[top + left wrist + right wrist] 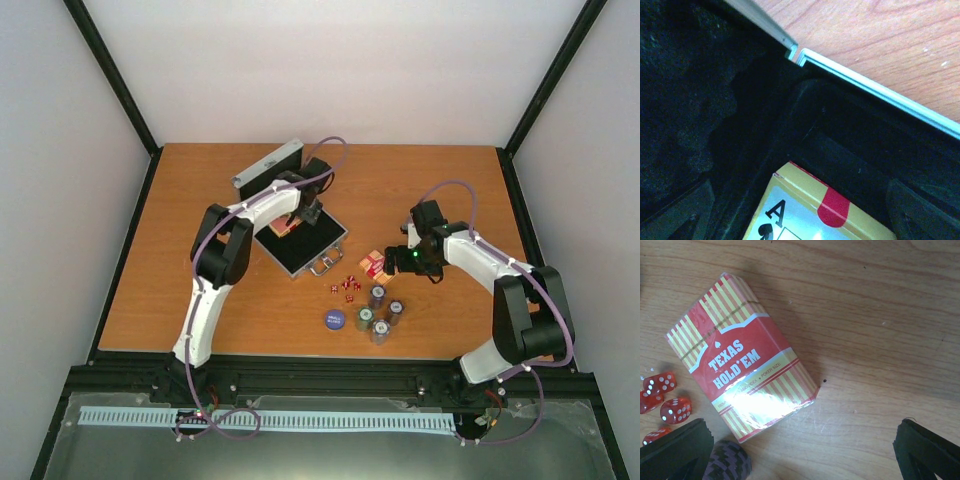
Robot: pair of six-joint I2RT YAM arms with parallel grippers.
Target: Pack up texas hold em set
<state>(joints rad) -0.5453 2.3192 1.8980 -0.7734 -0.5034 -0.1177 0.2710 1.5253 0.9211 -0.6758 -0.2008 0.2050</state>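
One card deck (742, 357) on table (880, 315), just ahead of spread right fingers (927, 450).

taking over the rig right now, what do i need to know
Grippers: the left gripper is open and empty, low over the open silver case. The right gripper is open near the Texas Hold'em deck, not gripping it.
Done: one ace-faced deck lies in the case's black lining.
Left: the Texas Hold'em deck, red dice, chip stacks and blue disc are on the table; pack them, then shut the lid.
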